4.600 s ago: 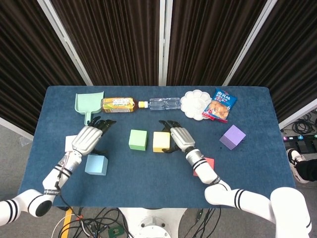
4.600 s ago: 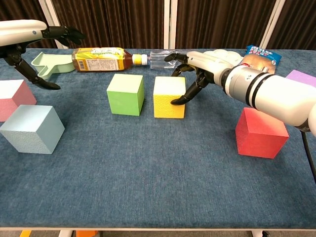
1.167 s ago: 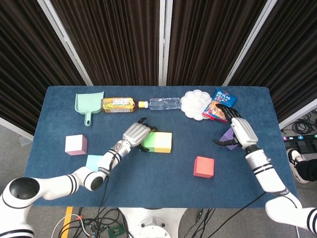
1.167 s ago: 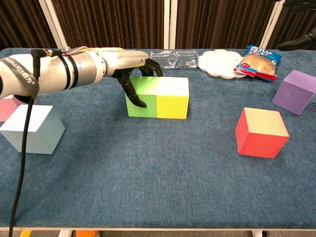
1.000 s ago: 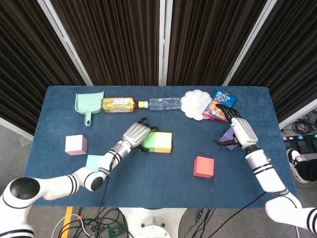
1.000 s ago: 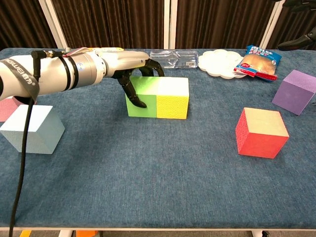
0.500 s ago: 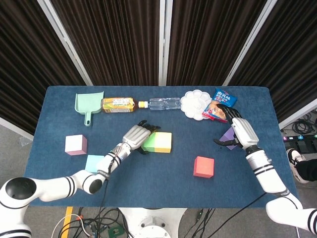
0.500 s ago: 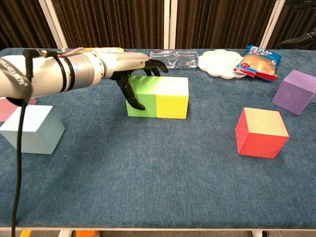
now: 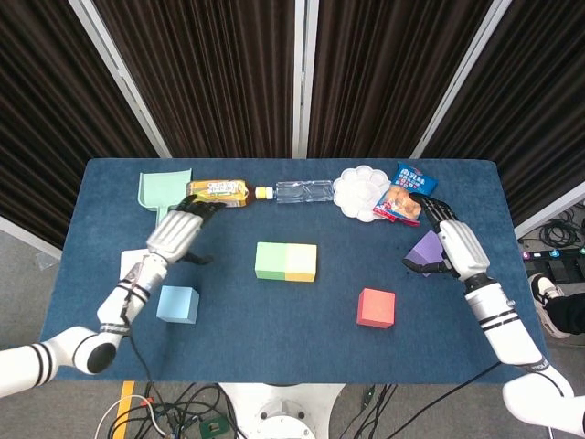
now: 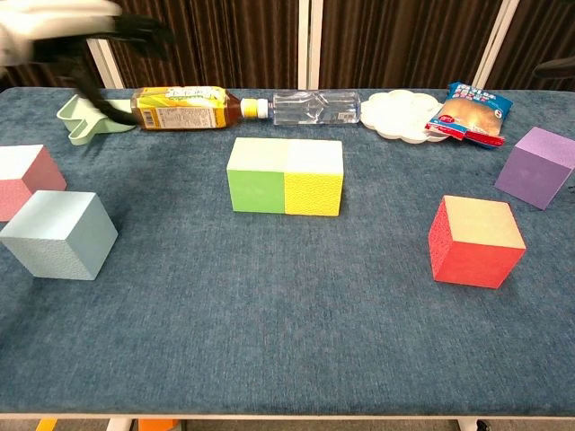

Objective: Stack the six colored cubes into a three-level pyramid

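green cube (image 9: 271,261) and yellow cube (image 9: 301,262) touching side by side mid-table, left hand (image 9: 179,232) empty with fingers spread near the green dustpan, blue cube (image 9: 177,305) nearby, right hand (image 9: 454,243) over the purple cube (image 9: 426,249), its grip unclear, red cube (image 9: 376,307) apart

We see glossy white arms with black bands at the joints; our left hand (image 9: 177,235) and right hand (image 9: 454,245) have silver-white backs and black fingers (image 9: 206,207).
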Robot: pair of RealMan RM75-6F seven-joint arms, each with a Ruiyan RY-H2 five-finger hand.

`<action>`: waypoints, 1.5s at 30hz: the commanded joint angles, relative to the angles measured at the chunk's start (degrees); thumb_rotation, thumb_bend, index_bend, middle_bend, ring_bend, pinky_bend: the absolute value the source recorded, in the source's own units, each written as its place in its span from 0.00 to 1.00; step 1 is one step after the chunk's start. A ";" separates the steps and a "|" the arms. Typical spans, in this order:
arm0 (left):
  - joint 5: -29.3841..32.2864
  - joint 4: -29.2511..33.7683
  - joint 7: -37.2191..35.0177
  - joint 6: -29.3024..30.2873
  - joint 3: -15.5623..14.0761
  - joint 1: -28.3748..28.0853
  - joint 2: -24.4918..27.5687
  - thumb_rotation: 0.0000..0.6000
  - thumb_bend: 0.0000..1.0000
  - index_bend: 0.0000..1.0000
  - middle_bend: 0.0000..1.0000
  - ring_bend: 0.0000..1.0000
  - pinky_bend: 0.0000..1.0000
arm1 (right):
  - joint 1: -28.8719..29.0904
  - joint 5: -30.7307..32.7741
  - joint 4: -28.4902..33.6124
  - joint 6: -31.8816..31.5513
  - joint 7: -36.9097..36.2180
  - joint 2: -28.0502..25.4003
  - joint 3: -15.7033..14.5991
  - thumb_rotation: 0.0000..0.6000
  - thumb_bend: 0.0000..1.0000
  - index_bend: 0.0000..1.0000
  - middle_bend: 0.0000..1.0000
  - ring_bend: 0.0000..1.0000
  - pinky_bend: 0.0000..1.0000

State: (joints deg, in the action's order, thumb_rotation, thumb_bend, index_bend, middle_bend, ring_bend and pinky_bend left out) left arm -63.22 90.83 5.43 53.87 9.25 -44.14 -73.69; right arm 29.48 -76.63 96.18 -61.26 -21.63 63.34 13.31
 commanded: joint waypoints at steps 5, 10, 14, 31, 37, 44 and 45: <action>0.67 -0.01 -3.85 1.96 -4.68 7.25 4.15 1.00 0.14 0.14 0.15 0.13 0.05 | -1.41 -1.56 1.09 -1.89 -0.26 -2.00 -0.55 1.00 0.10 0.00 0.05 0.00 0.00; -0.75 -1.17 -4.89 3.14 -6.72 10.49 4.88 1.00 0.14 0.13 0.15 0.13 0.05 | -1.99 -2.13 1.77 -2.58 0.35 -2.56 -1.05 1.00 0.10 0.00 0.05 0.00 0.00; -1.05 -2.70 -5.27 2.59 -7.12 11.48 4.85 1.00 0.14 0.14 0.15 0.13 0.05 | -2.38 -2.40 2.18 -3.21 0.59 -2.61 -1.26 1.00 0.10 0.00 0.05 0.00 0.00; -3.74 -8.64 -2.39 0.32 -8.26 12.79 1.41 1.00 0.14 0.14 0.14 0.13 0.05 | -3.02 -2.03 2.12 -3.61 0.21 -2.45 -1.54 1.00 0.10 0.00 0.05 0.00 0.00; -5.08 -12.25 -5.59 -0.07 -7.21 13.00 -0.34 1.00 0.14 0.17 0.17 0.13 0.05 | -2.95 -1.96 2.02 -3.54 0.40 -2.03 -1.56 1.00 0.10 0.00 0.05 0.00 0.00; -6.85 -15.84 -9.75 -0.42 -6.04 13.01 -2.28 1.00 0.14 0.26 0.35 0.17 0.05 | -3.16 -1.63 2.21 -3.84 0.84 -1.93 -1.50 1.00 0.10 0.00 0.05 0.00 0.00; -7.10 -16.32 -10.57 -0.62 -5.81 12.94 -2.48 1.00 0.15 0.27 0.40 0.20 0.05 | -3.20 -1.56 2.23 -3.82 0.79 -1.94 -1.51 1.00 0.10 0.00 0.05 0.00 0.00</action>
State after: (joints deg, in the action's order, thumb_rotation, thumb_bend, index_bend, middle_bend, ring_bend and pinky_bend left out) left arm -69.77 75.35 -4.06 53.26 2.93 -31.20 -75.58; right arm 26.29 -78.20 98.40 -65.08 -20.82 61.40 11.81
